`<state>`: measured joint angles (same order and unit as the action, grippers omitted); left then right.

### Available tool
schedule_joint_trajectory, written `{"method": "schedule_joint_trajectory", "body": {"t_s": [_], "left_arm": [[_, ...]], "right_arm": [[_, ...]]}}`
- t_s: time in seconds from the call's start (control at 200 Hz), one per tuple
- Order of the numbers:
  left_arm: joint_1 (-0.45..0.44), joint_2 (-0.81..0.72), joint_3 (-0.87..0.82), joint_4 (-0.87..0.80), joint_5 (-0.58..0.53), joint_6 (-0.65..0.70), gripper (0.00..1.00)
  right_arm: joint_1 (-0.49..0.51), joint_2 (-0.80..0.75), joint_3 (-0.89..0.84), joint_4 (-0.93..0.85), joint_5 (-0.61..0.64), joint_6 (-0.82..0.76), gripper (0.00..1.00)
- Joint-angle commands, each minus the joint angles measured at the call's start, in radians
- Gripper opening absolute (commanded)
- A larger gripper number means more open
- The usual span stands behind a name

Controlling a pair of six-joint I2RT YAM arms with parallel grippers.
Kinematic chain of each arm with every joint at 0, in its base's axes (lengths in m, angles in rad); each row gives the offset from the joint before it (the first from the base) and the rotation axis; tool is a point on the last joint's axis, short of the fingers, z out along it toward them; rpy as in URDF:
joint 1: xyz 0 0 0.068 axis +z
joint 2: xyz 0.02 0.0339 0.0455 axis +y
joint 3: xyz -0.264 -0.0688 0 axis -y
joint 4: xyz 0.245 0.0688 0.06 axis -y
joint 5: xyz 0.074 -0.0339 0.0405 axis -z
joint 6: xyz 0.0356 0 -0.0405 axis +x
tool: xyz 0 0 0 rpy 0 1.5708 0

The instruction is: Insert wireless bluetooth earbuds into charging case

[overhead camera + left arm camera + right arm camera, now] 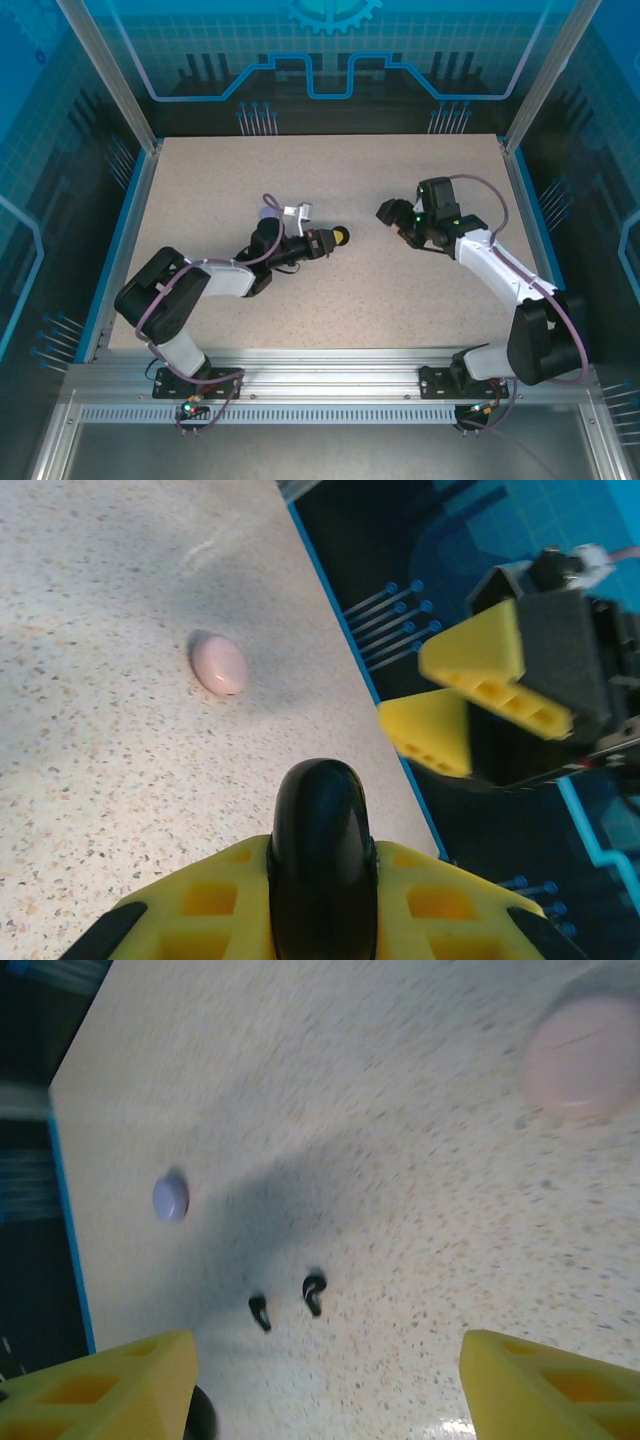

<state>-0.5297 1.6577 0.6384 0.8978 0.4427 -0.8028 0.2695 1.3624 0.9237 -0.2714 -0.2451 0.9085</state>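
You have two tiny black earbuds (314, 1294), hooked and apparently stemmed in this soft view, lying side by side on the speckled table (400, 1160). One lilac case (170, 1198) sits near them and one pink case (580, 1055) farther off. Your left arm stretches low toward the table's middle, left fingers (220, 895) clamped on one glossy black case (320, 840); your right arm bends in from the right, right fingers (120, 1385) spread wide apart over the table, holding nothing.

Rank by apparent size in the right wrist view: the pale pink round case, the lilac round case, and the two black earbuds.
1. Pale pink round case, blurred and possibly nearer.
2. Lilac round case.
3. Two tiny black stemmed earbuds, alike in size.
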Motion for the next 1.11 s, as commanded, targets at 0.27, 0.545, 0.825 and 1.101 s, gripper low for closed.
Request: {"method": "schedule_joint_trajectory", "body": {"t_s": [0.27, 0.545, 0.825, 1.101], "left_arm": [[0.046, -0.152, 0.122, -0.265, 0.339, 0.164, 0.0], [0.046, -0.146, 0.168, -0.31, 0.36, 0.18, 0.0], [0.046, -0.144, 0.185, -0.316, 0.363, 0.18, 0.0], [0.045, -0.153, 0.188, -0.315, 0.385, 0.181, 0.0]], "right_arm": [[0.005, -0.137, -0.158, 0.331, -0.43, -0.265, 0.68], [0.061, -0.15, -0.158, 0.336, -0.433, -0.288, 0.67], [0.09, -0.091, -0.127, 0.34, -0.424, -0.286, 0.65], [0.064, -0.035, -0.134, 0.333, -0.363, -0.274, 0.56]]}}
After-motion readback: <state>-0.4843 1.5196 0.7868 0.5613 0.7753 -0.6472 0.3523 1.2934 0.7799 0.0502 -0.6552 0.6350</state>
